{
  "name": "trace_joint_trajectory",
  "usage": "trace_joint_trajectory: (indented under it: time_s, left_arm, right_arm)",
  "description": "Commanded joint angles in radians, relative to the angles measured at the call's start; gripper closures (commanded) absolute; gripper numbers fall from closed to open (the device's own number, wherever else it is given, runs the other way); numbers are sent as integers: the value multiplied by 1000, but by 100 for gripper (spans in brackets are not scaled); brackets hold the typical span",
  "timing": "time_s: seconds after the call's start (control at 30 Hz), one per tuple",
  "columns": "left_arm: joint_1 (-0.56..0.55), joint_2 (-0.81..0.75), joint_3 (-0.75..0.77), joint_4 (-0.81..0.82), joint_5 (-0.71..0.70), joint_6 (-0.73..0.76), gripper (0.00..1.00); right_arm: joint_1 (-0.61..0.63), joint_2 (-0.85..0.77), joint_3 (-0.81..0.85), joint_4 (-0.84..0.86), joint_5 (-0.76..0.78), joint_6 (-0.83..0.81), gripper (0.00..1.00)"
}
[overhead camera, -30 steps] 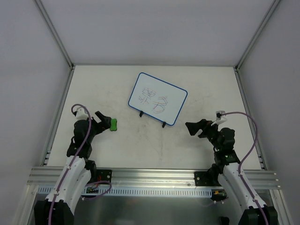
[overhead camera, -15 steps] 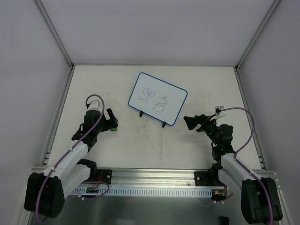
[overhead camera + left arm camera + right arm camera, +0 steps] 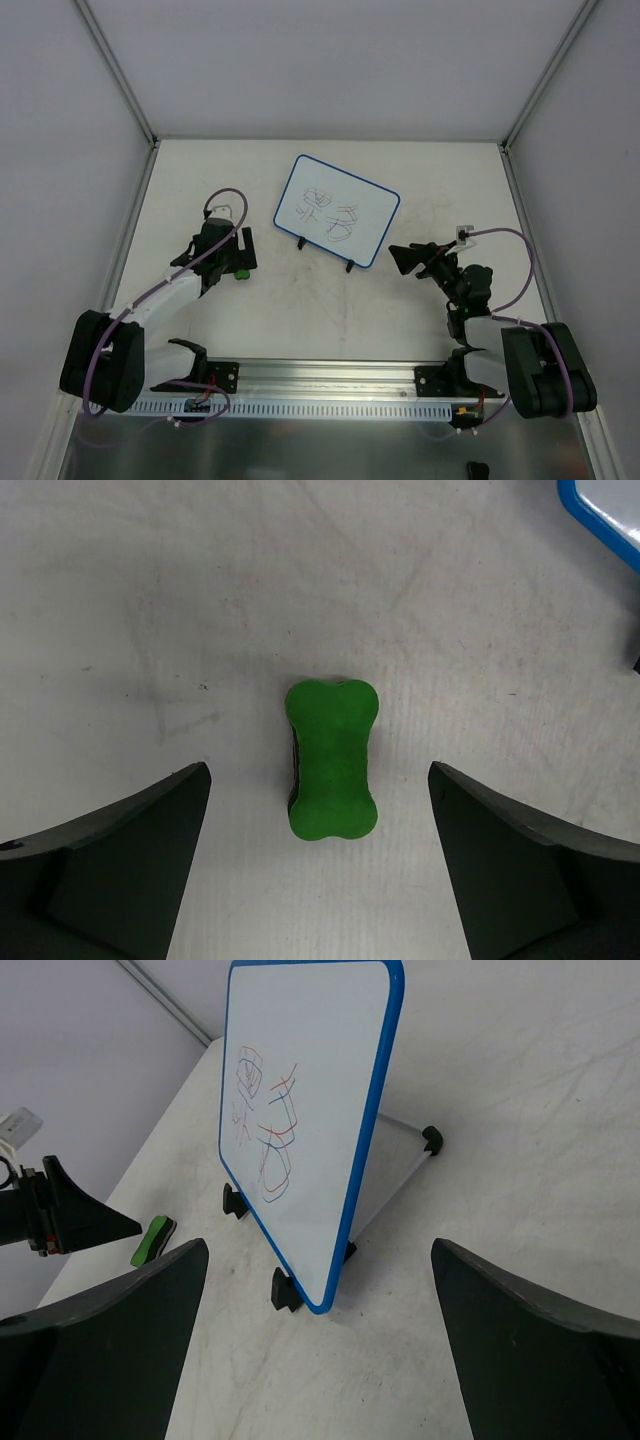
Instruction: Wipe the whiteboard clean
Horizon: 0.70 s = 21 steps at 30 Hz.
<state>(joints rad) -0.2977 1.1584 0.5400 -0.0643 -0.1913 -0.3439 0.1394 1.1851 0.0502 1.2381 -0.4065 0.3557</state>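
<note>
Here: left hand (image 3: 318, 775) wide over green eraser (image 3: 331, 758); right hand (image 3: 320, 1250) wide, facing scribbled whiteboard (image 3: 305, 1090).

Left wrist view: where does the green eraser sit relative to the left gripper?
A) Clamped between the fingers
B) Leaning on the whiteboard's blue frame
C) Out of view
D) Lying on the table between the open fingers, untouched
D: the green eraser lies flat on the table, centred in the open left gripper, with bare table showing between it and each finger.
</note>
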Motion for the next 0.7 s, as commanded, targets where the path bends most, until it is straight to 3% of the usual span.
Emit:
trace_joint_trajectory:
  time_s: [0.0, 0.33, 0.5, 0.67]
  left_arm:
    - [-1, 46, 66, -34, 6, 37, 9]
    - [-1, 136, 121, -77, 38, 33, 10]
    - [-1, 227, 184, -129, 35, 2, 23]
    - [-1, 248, 193, -144, 24, -26, 27]
  right_arm:
    - [-6, -18, -27, 210, -44, 3, 1]
    - [-6, -24, -15, 208, -69, 11, 1]
    - [-8, -31, -13, 207, -75, 12, 1]
    - [-12, -33, -10, 207, -83, 20, 1]
